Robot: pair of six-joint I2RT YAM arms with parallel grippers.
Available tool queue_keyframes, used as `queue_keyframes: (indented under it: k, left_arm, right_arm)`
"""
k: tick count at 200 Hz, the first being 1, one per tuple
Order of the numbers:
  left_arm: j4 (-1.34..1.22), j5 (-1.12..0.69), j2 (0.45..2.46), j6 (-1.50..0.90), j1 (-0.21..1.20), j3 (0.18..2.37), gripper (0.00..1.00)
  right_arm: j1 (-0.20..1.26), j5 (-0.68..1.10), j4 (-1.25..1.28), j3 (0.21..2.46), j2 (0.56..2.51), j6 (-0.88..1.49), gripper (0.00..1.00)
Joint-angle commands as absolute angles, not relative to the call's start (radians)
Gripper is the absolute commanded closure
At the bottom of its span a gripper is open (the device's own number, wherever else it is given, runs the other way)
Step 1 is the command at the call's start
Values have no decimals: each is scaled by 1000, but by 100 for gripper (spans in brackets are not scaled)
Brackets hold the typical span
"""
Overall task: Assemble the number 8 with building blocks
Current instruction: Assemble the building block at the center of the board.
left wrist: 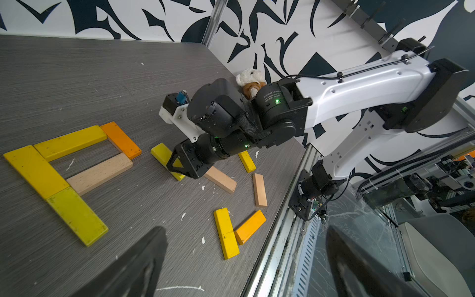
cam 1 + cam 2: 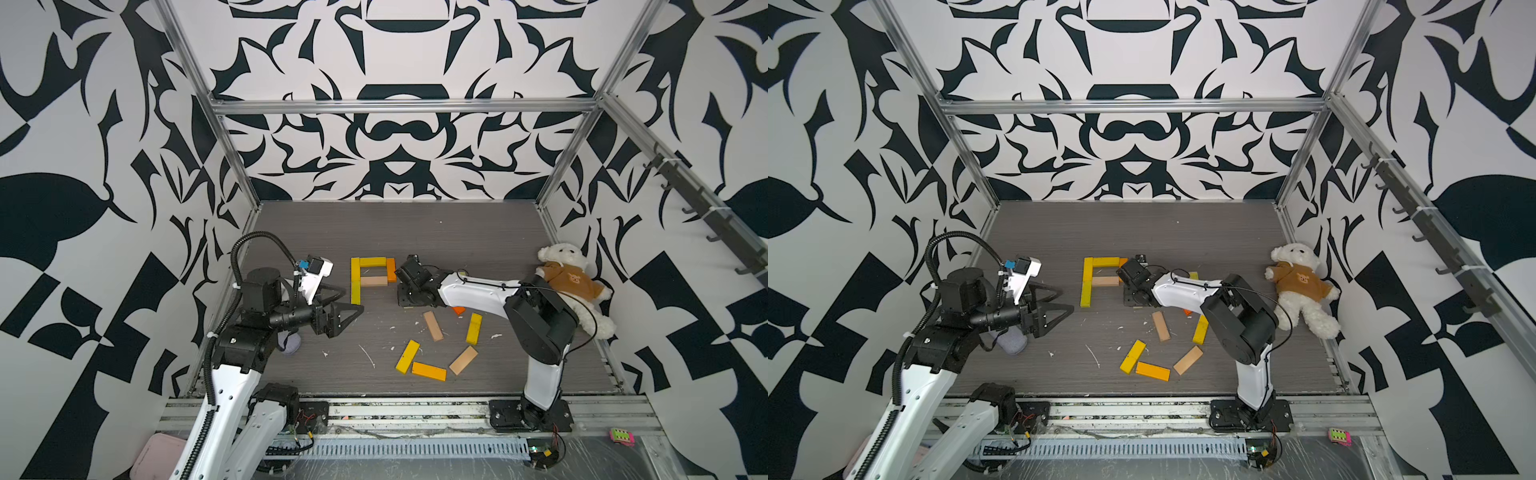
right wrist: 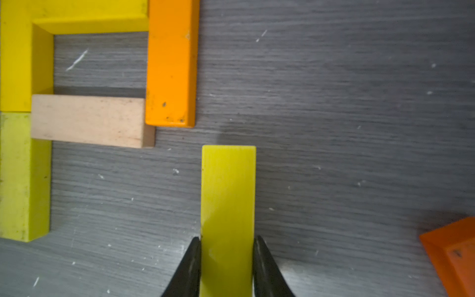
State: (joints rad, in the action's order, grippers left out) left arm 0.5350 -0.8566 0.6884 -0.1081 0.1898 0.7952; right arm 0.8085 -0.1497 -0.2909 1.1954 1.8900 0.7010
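Observation:
Several building blocks lie as a partial figure: a yellow column (image 2: pixel 355 280), a yellow top bar (image 2: pixel 372 262), an orange right side (image 2: pixel 391 270) and a tan middle bar (image 2: pixel 374 281). My right gripper (image 3: pixel 228 240) is shut on a yellow block (image 3: pixel 228 192), which lies just below and to the right of the orange block (image 3: pixel 171 64). In the left wrist view that gripper (image 1: pixel 177 167) bears down on the yellow block (image 1: pixel 163 155). My left gripper (image 2: pixel 353 301) hangs open and empty, left of the figure's lower part.
Loose blocks lie nearer the front: tan (image 2: pixel 433 326), yellow (image 2: pixel 474 328), yellow (image 2: pixel 407 356), orange (image 2: pixel 428 371), tan (image 2: pixel 463 360), and a red-orange one (image 2: pixel 459 310) under the right arm. A white teddy bear (image 2: pixel 569 282) leans at the right wall. A grey sock-like lump (image 2: pixel 291 343) sits under the left arm.

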Motion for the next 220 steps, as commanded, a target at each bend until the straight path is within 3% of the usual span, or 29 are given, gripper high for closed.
queue_keyframes:
  k: [1,220]
  left_arm:
    - [524,-876,677,-106,187,789,1]
    - [524,-873,670,-105,186,788,1]
  right_arm:
    - [825,-145,-272,1213,1869,712,74]
    - [847,-129,-267,1335,1994,792,72]
